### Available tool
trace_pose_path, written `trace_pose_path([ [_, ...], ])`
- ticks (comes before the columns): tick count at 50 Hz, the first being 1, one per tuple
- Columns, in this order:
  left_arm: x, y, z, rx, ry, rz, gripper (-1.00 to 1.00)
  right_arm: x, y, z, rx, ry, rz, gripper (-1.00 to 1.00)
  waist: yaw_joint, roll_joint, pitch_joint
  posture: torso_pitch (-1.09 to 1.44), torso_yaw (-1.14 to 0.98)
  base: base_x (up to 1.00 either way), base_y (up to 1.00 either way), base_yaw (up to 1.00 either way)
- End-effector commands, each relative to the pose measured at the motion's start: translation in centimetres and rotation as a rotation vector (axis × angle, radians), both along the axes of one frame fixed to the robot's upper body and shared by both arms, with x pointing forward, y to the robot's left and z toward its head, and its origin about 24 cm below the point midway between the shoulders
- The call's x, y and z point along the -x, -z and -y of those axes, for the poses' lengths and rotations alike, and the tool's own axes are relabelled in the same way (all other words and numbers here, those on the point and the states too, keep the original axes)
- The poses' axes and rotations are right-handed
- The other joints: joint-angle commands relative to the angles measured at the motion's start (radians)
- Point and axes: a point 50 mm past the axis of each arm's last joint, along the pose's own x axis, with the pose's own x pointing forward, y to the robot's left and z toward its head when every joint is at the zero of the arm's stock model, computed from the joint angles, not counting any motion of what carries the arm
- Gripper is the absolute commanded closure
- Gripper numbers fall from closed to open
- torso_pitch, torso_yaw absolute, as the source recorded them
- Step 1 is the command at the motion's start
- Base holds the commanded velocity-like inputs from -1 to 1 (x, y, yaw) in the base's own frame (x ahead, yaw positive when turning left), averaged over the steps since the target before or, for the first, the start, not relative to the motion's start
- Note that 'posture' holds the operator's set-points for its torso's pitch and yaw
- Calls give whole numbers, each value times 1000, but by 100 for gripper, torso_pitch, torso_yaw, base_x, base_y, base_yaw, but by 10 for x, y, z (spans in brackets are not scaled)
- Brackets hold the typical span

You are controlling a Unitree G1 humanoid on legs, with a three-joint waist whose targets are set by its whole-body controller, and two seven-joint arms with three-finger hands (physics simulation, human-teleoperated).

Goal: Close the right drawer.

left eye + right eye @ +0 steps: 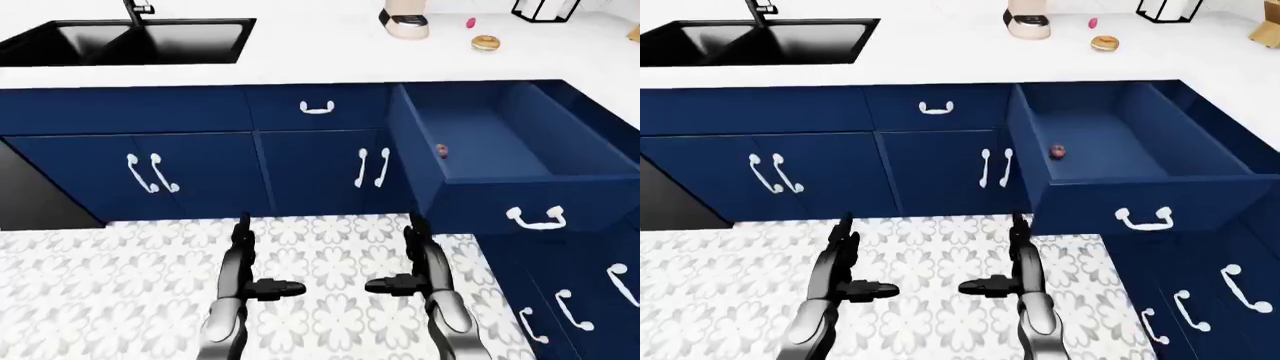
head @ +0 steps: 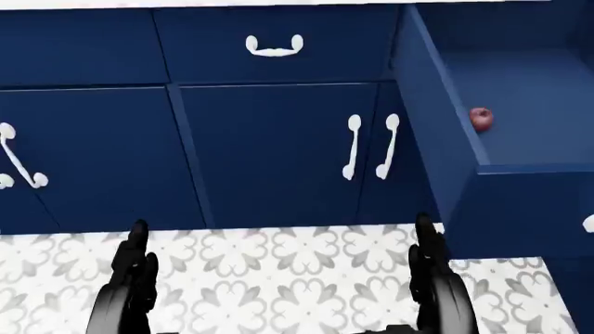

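The right drawer (image 1: 520,184) is navy blue and pulled far out from under the white counter, at the right of the left-eye view. Its front panel carries a white handle (image 1: 536,219). A small dark red ball (image 1: 441,151) lies inside against the left wall, also in the head view (image 2: 480,118). My left hand (image 1: 258,271) and right hand (image 1: 400,268) hang over the patterned floor, fingers open and empty. The right hand is below and left of the drawer front, apart from it.
A closed drawer with a white handle (image 1: 316,108) and closed cabinet doors (image 1: 320,176) run left of the open drawer. A black sink (image 1: 125,41) sits in the white counter (image 1: 330,60). A donut (image 1: 486,43) and a beige appliance (image 1: 405,21) stand on it. More cabinets (image 1: 580,300) line the right.
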Motion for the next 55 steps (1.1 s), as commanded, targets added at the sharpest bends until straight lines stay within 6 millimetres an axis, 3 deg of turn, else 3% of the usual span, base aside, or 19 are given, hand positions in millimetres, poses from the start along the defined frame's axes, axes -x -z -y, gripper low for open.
trace_pose_path([
  [1, -9, -35, 0, -6, 3, 194, -100, -9, -30, -1, -1, -12, 164, -100, -2, -8, -1, 0, 0, 0, 0, 0],
  [3, -9, -35, -1, -9, 0, 203, -100, -9, -29, -1, 0, -17, 165, -100, 7, -1, -62, 0, 0, 0, 0, 0],
  [4, -10, -34, -1, -7, -1, 207, -100, -8, -29, -1, -3, -18, 167, -100, 7, -2, -52, 0, 0, 0, 0, 0],
  [5, -9, -35, -1, -7, -1, 210, -100, -8, -30, -1, -2, -18, 169, -100, 6, -7, -17, 0, 0, 0, 0, 0],
  [7, -8, -39, -1, -4, -3, 216, -100, -8, -30, -2, -2, -23, 172, -100, 7, -8, -70, 0, 0, 0, 0, 0],
  [8, -8, -39, -1, -3, -3, 217, -100, -8, -30, -2, -2, -23, 173, -100, 7, -7, -75, 0, 0, 0, 0, 0],
  [12, -6, -47, -3, -6, -12, 268, -100, -6, -36, -2, -7, -26, 199, -100, 8, -5, -77, 0, 0, 0, 0, 0],
  [17, 12, -98, -13, -39, -53, 443, -100, 6, -69, -1, 16, -31, 342, -100, 6, -3, -83, 0, 0, 0, 0, 0],
  [20, 24, -118, -13, -47, -50, 511, -100, 14, -88, 1, 29, -21, 446, -100, 5, -3, -84, 0, 0, 0, 0, 0],
  [28, 41, -140, -11, -67, -40, 610, -100, 37, -117, 9, 37, 9, 689, -100, 8, 1, -88, 0, 0, 0, 0, 0],
  [34, 56, -156, -12, -65, -42, 708, -100, 58, -143, 7, 95, 15, 822, -100, 5, -1, -75, 0, 0, 0, 0, 0],
  [44, 66, -168, -16, -53, -72, 784, -100, 58, -141, 6, 128, 16, 853, -100, 4, -2, -69, 0, 0, 0, 0, 0],
  [55, 82, -185, -15, -36, -71, 857, -100, 70, -149, -1, 169, -2, 920, -100, 5, -2, -65, 0, 0, 0, 0, 0],
])
